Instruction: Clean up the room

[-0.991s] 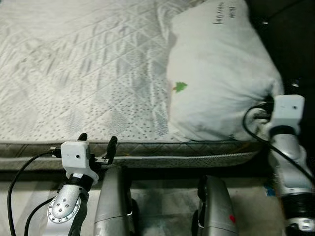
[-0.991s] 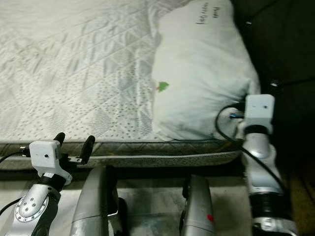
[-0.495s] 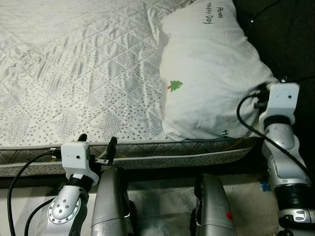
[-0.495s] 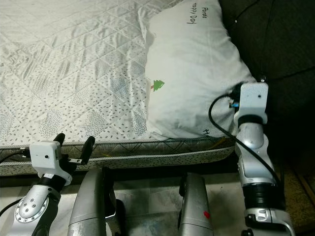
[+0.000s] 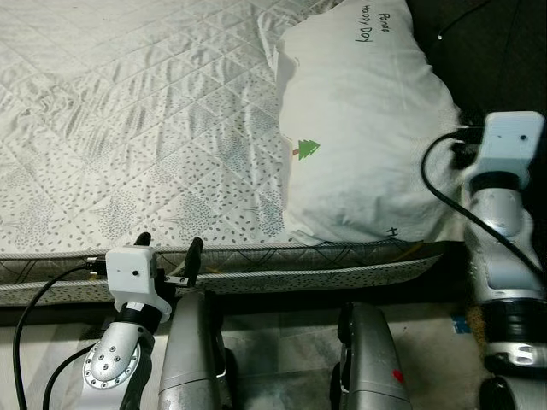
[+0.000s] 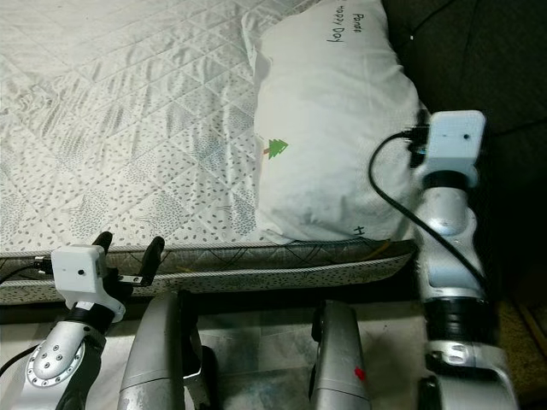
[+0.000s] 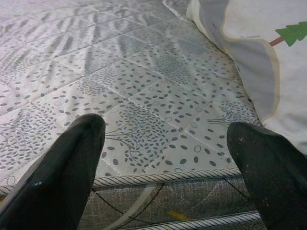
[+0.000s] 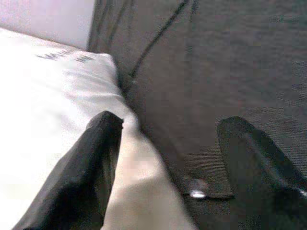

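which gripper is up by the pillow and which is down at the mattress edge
The right gripper is at the white pillow's right side, fingers open beside the dark headboard. The left gripper sits low at the mattress front edge, open too.

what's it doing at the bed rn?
The robot stands at the edge of the bed. Its right gripper is open at the right side of the white pillow, between it and the dark headboard, gripping nothing. The left gripper is open too, low at the mattress edge, pointing across the quilted cover.
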Controlling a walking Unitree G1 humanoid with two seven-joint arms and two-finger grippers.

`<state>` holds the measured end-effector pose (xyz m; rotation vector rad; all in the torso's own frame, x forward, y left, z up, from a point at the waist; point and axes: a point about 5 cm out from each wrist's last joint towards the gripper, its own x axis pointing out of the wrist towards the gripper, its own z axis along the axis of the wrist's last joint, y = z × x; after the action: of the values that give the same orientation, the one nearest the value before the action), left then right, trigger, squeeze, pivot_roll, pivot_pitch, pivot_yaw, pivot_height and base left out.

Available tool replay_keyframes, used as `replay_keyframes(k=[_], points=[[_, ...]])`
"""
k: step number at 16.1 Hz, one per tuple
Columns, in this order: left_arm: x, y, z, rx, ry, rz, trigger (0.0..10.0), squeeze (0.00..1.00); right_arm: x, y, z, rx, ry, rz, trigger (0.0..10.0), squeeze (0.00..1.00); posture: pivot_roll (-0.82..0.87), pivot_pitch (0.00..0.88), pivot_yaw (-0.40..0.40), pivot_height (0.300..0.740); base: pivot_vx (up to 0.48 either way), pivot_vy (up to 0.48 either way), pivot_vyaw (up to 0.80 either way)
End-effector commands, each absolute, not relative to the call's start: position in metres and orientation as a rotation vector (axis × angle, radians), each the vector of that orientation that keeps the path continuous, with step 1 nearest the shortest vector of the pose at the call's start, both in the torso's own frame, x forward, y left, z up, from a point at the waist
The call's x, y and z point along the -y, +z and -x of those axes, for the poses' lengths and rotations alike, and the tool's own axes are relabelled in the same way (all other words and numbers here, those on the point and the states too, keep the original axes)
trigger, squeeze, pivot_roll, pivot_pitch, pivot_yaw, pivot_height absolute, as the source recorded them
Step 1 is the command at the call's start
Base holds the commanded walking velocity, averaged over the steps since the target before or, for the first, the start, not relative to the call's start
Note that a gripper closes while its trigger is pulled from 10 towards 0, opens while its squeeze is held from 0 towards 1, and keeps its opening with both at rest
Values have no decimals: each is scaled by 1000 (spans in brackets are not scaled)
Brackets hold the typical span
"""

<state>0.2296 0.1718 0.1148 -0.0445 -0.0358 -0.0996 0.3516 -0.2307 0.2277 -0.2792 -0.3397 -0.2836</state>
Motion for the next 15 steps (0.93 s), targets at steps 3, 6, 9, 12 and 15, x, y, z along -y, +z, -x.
replay_keyframes(k=[3,6,9,12,15], points=[[-170,113,-230,30,-101,40,10000,0,184,178,-372,114,-106,206,10000,1000,131,220,5,543,0,0,0],[-174,115,-228,35,-80,36,10000,0,154,131,-374,-129,0,177,10000,831,153,219,-5,543,0,0,0],[-173,115,-228,41,-69,38,10000,0,148,111,-370,-216,0,64,10000,12,161,207,-9,543,0,0,0],[-172,120,-243,79,-61,44,10000,0,142,175,-378,128,50,-95,10000,0,144,146,-7,543,0,0,0],[-174,125,-252,110,-46,47,10000,0,135,192,-372,219,91,-115,10000,0,142,121,-11,543,0,0,0]])
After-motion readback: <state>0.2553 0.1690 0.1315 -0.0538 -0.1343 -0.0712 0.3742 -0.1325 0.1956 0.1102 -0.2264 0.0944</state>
